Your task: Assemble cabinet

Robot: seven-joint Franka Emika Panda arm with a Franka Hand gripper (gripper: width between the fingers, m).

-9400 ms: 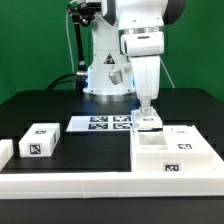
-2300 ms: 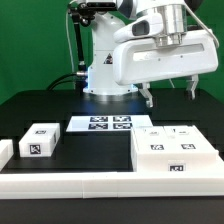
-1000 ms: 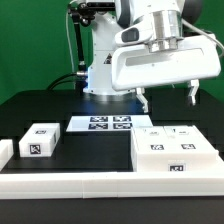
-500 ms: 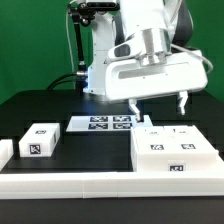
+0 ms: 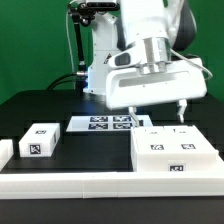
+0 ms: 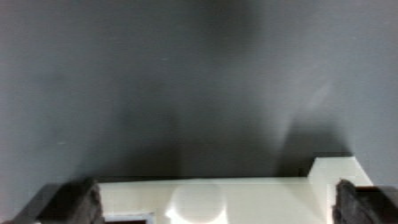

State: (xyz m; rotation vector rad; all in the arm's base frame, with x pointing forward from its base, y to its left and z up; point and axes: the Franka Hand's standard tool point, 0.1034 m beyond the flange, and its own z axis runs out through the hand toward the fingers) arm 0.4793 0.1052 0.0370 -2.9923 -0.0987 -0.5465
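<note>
The cabinet (image 5: 175,152) is a large white box lying at the exterior view's right, with small tagged white blocks set in its upper face. My gripper (image 5: 157,107) hangs just above its far edge, open wide and empty, with one finger (image 5: 133,108) on each side. In the wrist view the gripper (image 6: 217,205) shows two dark fingertips (image 6: 71,205) far apart, and the cabinet's white top (image 6: 214,198) lies between them. A loose white tagged block (image 5: 38,140) sits on the black table at the exterior view's left.
The marker board (image 5: 108,123) lies flat behind the cabinet, near the robot base. A low white border rail (image 5: 70,185) runs along the table's front. Another white piece (image 5: 5,150) shows at the far left edge.
My open gripper has come down and shifted towards the exterior view's left, closer to the cabinet's far edge. The cabinet and the loose block have not moved.
</note>
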